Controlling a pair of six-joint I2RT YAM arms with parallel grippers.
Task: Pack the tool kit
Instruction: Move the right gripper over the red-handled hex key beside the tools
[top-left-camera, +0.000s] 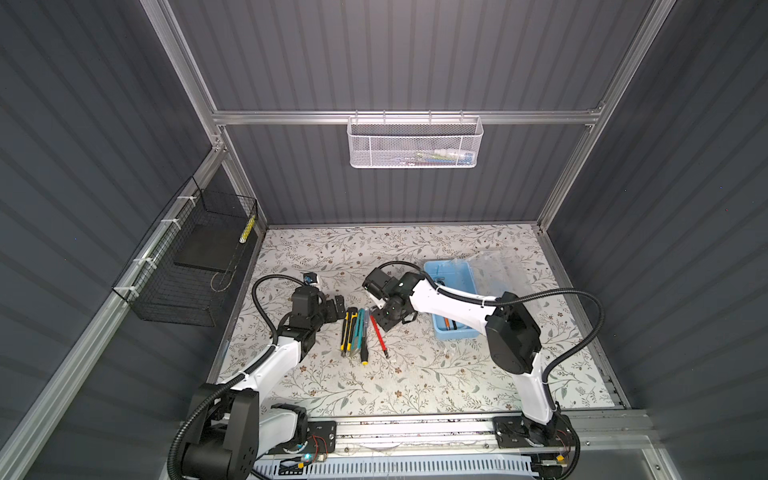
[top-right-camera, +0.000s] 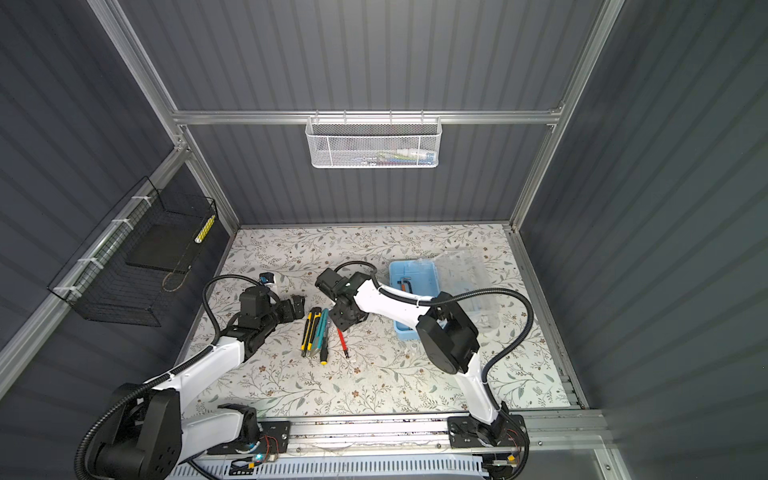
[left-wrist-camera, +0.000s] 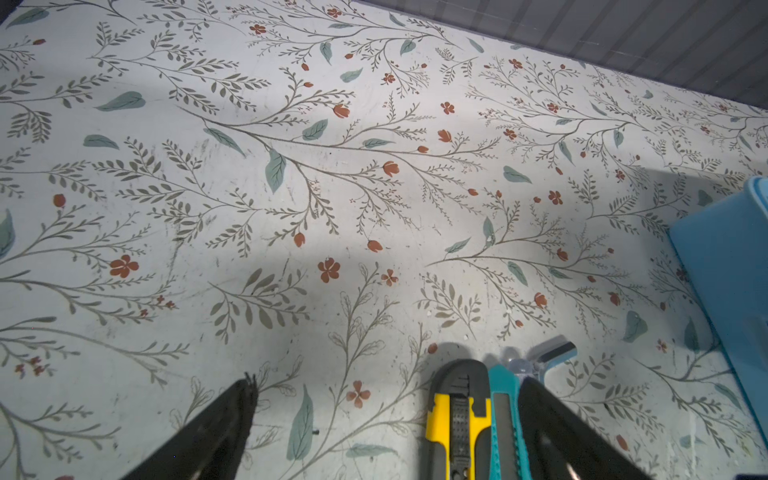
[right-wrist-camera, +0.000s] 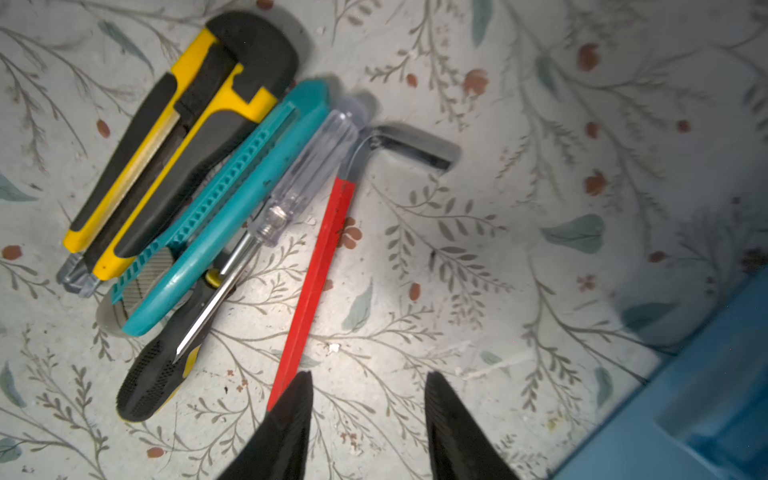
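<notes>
I am looking at the tool kit (top-left-camera: 461, 274), which is sitting open right of the table's middle. Its clear lid (top-left-camera: 498, 270) is lying folded out toward the right wall (top-left-camera: 665, 208). The right arm (top-left-camera: 449, 301) is crossing over the box's middle in both top views.

The right gripper (right-wrist-camera: 369, 378) is hanging low over the floral table (top-left-camera: 415, 374) with its jaws parted and nothing between them. One fingertip (right-wrist-camera: 301, 386) is overlapping the lower end of the red-sleeved hex key (right-wrist-camera: 316, 270); I cannot tell whether it is touching. The kit's blue side wall (right-wrist-camera: 706, 395) is showing near the other finger, with a strip of bare table between them.

Left of the key, the clear-handled screwdriver (right-wrist-camera: 307, 166), teal knife (right-wrist-camera: 232, 199) and yellow knife (right-wrist-camera: 178, 137) are lying packed side by side. A black-and-yellow screwdriver (right-wrist-camera: 158, 374) is lying partly under the teal knife.

The left gripper (left-wrist-camera: 386, 386) is sitting spread wide and empty just left of that row, one finger (left-wrist-camera: 561, 436) hiding the teal knife's edge. Ahead of it the table is running bare to the back wall (left-wrist-camera: 623, 33). The near half of the table is also lying open.
</notes>
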